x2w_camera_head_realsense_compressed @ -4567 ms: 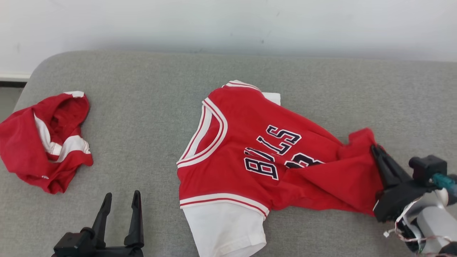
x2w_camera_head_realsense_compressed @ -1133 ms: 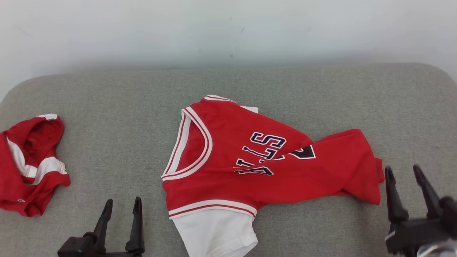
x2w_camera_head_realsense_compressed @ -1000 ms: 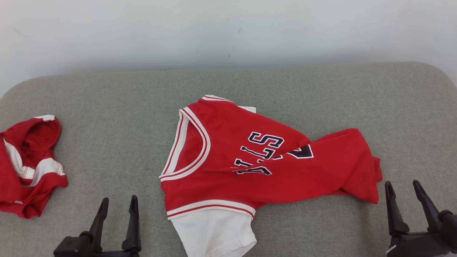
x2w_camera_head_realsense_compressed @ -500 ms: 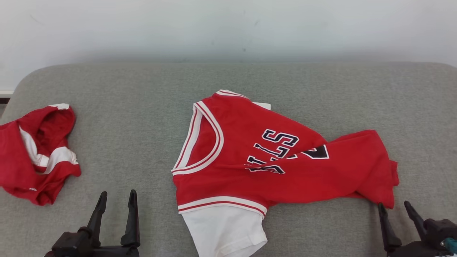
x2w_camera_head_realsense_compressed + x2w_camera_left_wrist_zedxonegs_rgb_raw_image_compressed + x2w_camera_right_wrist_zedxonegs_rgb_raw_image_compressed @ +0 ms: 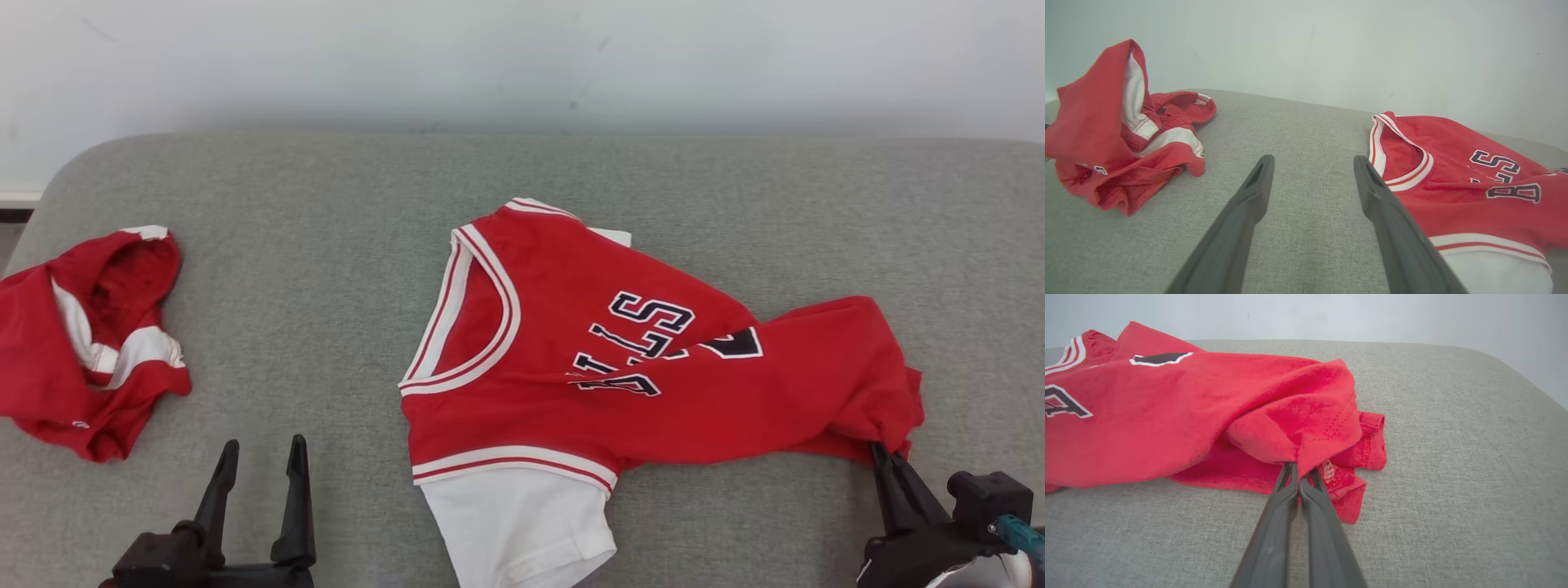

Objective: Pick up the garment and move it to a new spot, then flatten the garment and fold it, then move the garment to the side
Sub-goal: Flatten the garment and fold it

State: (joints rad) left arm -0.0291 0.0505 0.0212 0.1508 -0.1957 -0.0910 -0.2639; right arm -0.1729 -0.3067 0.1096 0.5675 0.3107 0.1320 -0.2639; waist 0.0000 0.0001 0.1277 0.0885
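One jersey [image 5: 563, 408] corner sits pinched in the low right gripper [image 5: 881, 448]; left gripper [image 5: 264, 443] points forward, agape.

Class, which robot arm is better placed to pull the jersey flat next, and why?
Right. The right gripper has its jaws shut on the jersey at its hem; the left gripper stands open over the cushion.

The left gripper [image 5: 264, 445] and right gripper [image 5: 882, 449] have long, tapering matte-black fingers [image 5: 1249, 204] on blocky black bases (a teal fitting [image 5: 1016, 535] sits beside the right one).
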